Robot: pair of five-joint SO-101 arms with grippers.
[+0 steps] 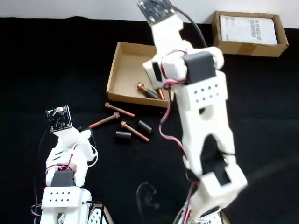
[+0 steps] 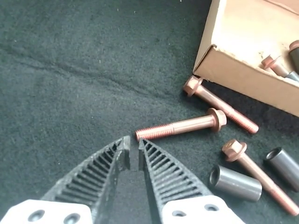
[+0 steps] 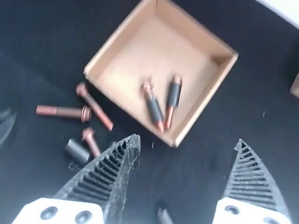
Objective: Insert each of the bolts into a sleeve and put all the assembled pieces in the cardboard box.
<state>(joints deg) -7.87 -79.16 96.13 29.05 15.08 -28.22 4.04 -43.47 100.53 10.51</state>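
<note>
Left gripper (image 2: 133, 145) hangs low over the table (image 1: 46, 56), its jaws drawn almost together with only a thin slit between them and nothing in it. The threaded tip of the middle bolt (image 2: 180, 127) lies just in front of the fingertips, not touching them. Right gripper (image 3: 188, 142) is spread wide and empty above the table, just beside a corner of the box (image 3: 119, 44).

Three bolts lie loose on the black table beside the box. The middle bolt's head sits close against the shank of the far bolt (image 2: 219, 105), which lies nearest the box wall with its head just off the box's corner. The near bolt (image 2: 259, 175) lies between two dark sleeves, one sleeve (image 2: 236, 183) close along one side of it and the other sleeve (image 2: 285, 163) on the opposite side. Both sleeves lie on their sides with nothing in them.

Inside the box, two assembled pieces (image 3: 153, 106) (image 3: 173, 100) lie side by side on its floor, each a bolt run through a sleeve, close to the wall that faces the loose bolts. In the high view the right arm (image 1: 205, 116) stretches over that part of the box.

A second box (image 1: 224, 44) holding a paper (image 1: 247, 29) stands well apart at the table's far edge.
</note>
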